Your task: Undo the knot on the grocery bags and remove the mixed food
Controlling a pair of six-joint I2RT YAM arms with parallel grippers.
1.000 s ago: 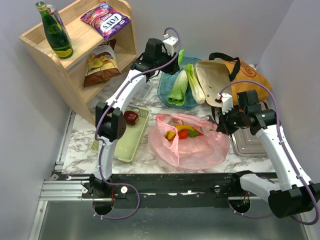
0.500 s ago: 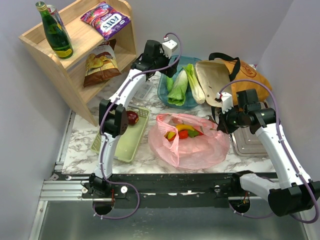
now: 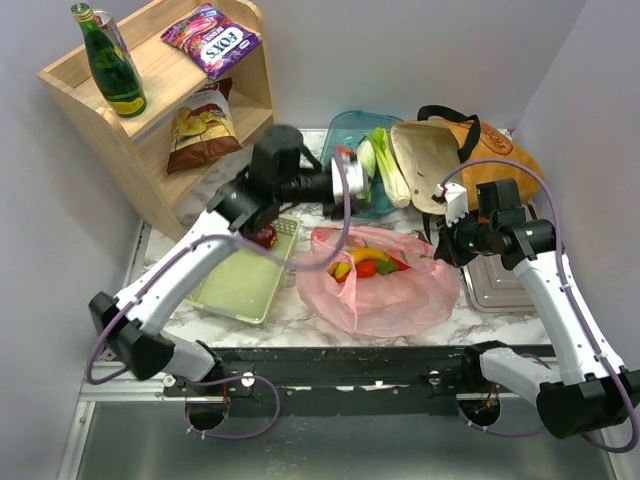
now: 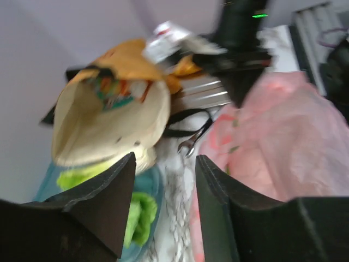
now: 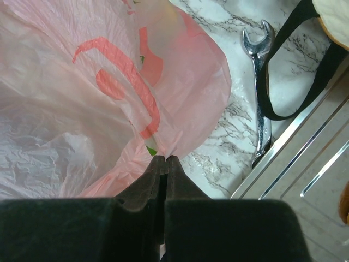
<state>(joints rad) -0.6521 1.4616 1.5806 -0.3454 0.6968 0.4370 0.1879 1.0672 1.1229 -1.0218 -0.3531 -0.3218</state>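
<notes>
The pink plastic bag [image 3: 385, 285] lies open on the marble table, and no knot shows. Inside it are a banana [image 3: 362, 257] and a red fruit [image 3: 367, 268]. My right gripper [image 3: 440, 247] is shut on the bag's right edge, pinching the pink film [image 5: 165, 158]. My left gripper [image 3: 352, 172] is open and empty, held above the table between the blue tray and the bag; its wrist view [image 4: 163, 164] is blurred. The mustard tote [image 3: 470, 150] lies on its side at the back right, mouth open. Pale-green leafy vegetables [image 3: 375, 160] lie on the blue tray [image 3: 340, 125].
A wooden shelf [image 3: 150, 140] at the back left holds a green bottle, the purple FOX'S packet and a chip bag. A green tray [image 3: 240, 285] holds a dark red fruit [image 3: 265, 237]. A metal tray [image 3: 500, 288] and a wrench [image 5: 260, 109] lie beside the bag's right side.
My left arm's elbow has swung out to the left, and its gripper now sits higher, by the front edge of the blue tray, pointing right. The right gripper has kept its hold on the bag.
</notes>
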